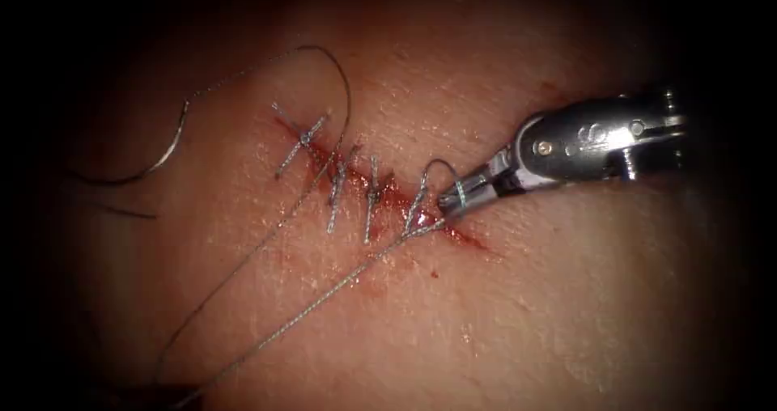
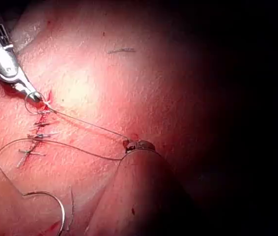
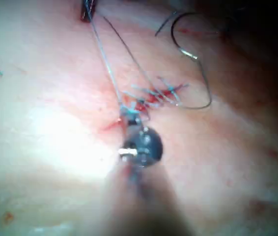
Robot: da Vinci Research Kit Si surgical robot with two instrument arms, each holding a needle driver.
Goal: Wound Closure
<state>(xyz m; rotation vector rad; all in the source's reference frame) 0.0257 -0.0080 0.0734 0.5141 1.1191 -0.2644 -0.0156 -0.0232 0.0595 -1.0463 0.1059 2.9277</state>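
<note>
Right silver metal gripper (image 1: 450, 201) clamped on thin grey suture thread (image 1: 324, 291), loop around its tip at right end of red stitched cut (image 1: 380, 191) in pale pink pork tissue (image 1: 566, 298). Left gripper (image 2: 131, 144) grips thread strand. Dark curved steel needle (image 1: 166, 154) free on tissue, left of cut.

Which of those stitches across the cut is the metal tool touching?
The rightmost stitch. The right tool has its tip at that stitch's thread loop; the other three stitches lie apart, further left along the cut.
</note>
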